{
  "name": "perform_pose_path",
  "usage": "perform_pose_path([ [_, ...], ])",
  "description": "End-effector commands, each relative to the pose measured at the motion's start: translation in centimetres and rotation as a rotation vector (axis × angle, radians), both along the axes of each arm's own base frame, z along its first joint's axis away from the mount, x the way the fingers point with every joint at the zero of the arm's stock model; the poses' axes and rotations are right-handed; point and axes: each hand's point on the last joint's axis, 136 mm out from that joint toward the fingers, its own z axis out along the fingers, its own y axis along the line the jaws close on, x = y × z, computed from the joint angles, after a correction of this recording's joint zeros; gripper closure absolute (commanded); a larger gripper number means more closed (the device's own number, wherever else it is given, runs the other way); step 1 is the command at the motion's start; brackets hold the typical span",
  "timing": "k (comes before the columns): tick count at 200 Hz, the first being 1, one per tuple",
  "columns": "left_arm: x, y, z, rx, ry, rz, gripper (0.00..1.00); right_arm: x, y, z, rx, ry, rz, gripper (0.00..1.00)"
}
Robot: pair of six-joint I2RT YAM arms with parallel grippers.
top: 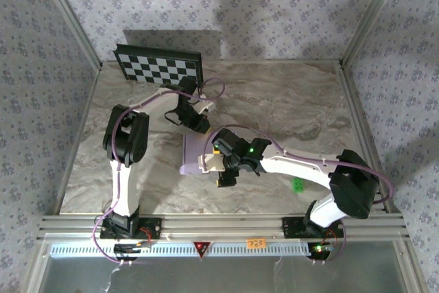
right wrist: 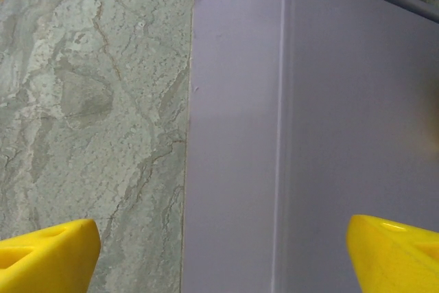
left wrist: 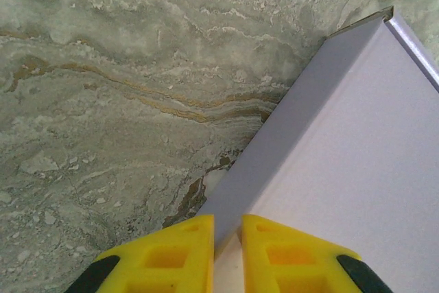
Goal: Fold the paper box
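Note:
The paper box (top: 193, 150) lies mid-table, pale lavender, partly under both arms. In the left wrist view a raised side wall of the paper box (left wrist: 343, 156) runs straight into the narrow gap between my yellow fingertips, and the left gripper (left wrist: 226, 228) is shut on that wall. Seen from above, the left gripper (top: 197, 120) sits at the box's far edge. The right gripper (right wrist: 223, 238) hangs open above the paper box (right wrist: 329, 101). One of its fingers is over the marble and the other over the cardboard, astride a folded strip. From above, the right gripper (top: 223, 171) is at the box's near right corner.
A black-and-white checkerboard panel (top: 159, 65) stands at the back left. A small green marker (top: 297, 184) lies on the marble table (top: 295, 108) near the right arm. Aluminium posts and patterned walls enclose the table.

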Motion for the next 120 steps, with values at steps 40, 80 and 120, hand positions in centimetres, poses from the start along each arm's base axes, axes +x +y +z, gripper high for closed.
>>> perform_pose_path([
  [40, -0.3, 0.8, -2.6, 0.081, 0.054, -0.003, 0.82, 1.6, 0.6, 0.5, -0.026, -0.046, 0.006, 0.08],
  [80, -0.3, 0.9, -2.9, 0.088, 0.065, -0.002, 0.82, 2.5, 0.9, 1.1, -0.022, -0.049, 0.014, 0.11],
  [120, -0.2, 0.8, -3.0, 0.085, 0.073, -0.008, 0.82, 3.6, 1.1, 1.5, -0.032, -0.069, 0.026, 0.13],
])
